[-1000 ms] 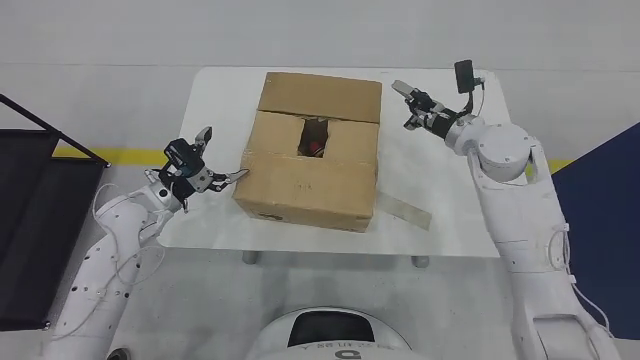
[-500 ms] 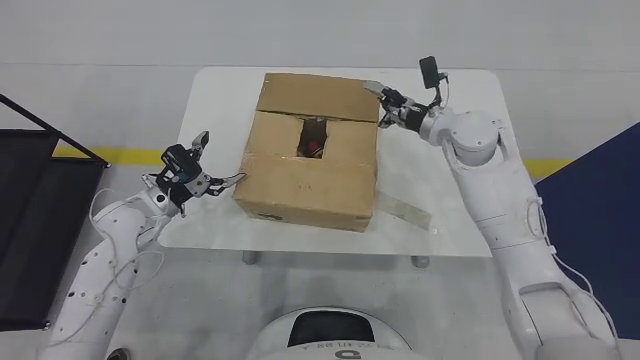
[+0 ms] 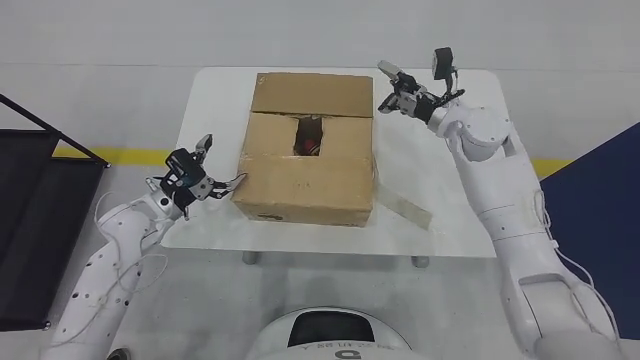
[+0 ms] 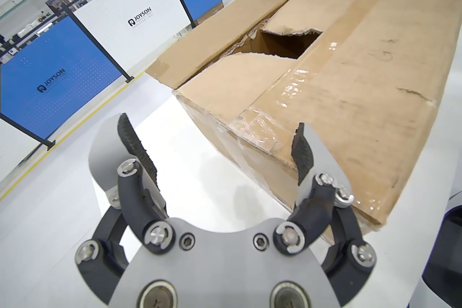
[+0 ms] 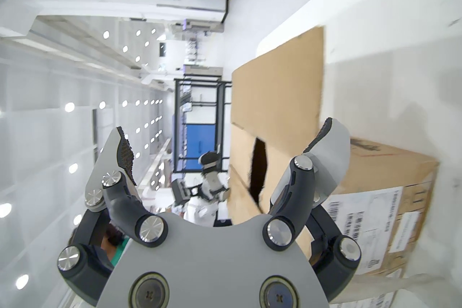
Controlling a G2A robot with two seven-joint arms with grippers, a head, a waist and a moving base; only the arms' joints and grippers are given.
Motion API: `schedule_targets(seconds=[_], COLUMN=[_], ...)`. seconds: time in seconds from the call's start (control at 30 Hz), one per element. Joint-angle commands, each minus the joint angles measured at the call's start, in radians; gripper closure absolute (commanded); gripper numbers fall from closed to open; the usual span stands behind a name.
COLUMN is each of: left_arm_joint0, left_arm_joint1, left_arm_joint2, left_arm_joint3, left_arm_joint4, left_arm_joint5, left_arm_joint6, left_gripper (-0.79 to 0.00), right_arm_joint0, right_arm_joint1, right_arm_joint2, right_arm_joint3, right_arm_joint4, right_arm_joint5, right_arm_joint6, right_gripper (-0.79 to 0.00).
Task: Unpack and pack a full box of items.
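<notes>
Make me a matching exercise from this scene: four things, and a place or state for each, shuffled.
1. cardboard box
2. left gripper
3. right gripper
4. red item

A. open, at the box's far corner
B. open, at the box's near corner
C. inside the box, under the hole
D. on the table, top partly open

Pairs: 1-D, 2-B, 3-A, 4-C

Cardboard box (image 3: 308, 165) sits centred on the white surface (image 3: 440, 230), far flap open, a gap between the folded-in flaps showing a red item (image 3: 313, 144). Left gripper (image 3: 224, 158), fingers spread, is at the box's near left corner. Right gripper (image 3: 384, 87), fingers spread, is beside the far right corner. A clear strip (image 3: 403, 207) lies beside the box's near right corner.
</notes>
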Motion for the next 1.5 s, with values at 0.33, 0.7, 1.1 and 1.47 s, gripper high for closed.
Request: schedule_targets(seconds=[0.33, 0.7, 1.1, 1.47], left_arm_joint0=[0.017, 0.038, 0.149, 0.101], left_arm_joint1=[0.003, 0.006, 0.02, 0.011], left_arm_joint2=[0.001, -0.018, -0.21, -0.122], left_arm_joint3=[-0.003, -0.039, -0.142, -0.189], left_arm_joint4=[0.005, -0.025, -0.171, -0.286], left_arm_joint5=[0.045, 0.056, 0.094, 0.001], left_arm_joint6=[0.016, 0.012, 0.058, -0.043], left_gripper=[-0.785, -0.785, -0.785, -0.785], right_arm_joint0=[0.079, 0.126, 0.111, 0.088], right_arm_joint1=[-0.032, -0.034, -0.007, 0.014], right_arm_joint2=[-0.109, -0.023, -0.021, -0.058], right_arm_joint3=[0.123, 0.259, 0.222, 0.149], right_arm_joint4=[-0.023, 0.314, 0.237, 0.08], right_arm_joint5=[0.001, -0.15, -0.155, -0.108], right_arm_joint6=[-0.055, 0.243, 0.439, 0.467], right_gripper=[-0.785, -0.785, -0.785, -0.785])
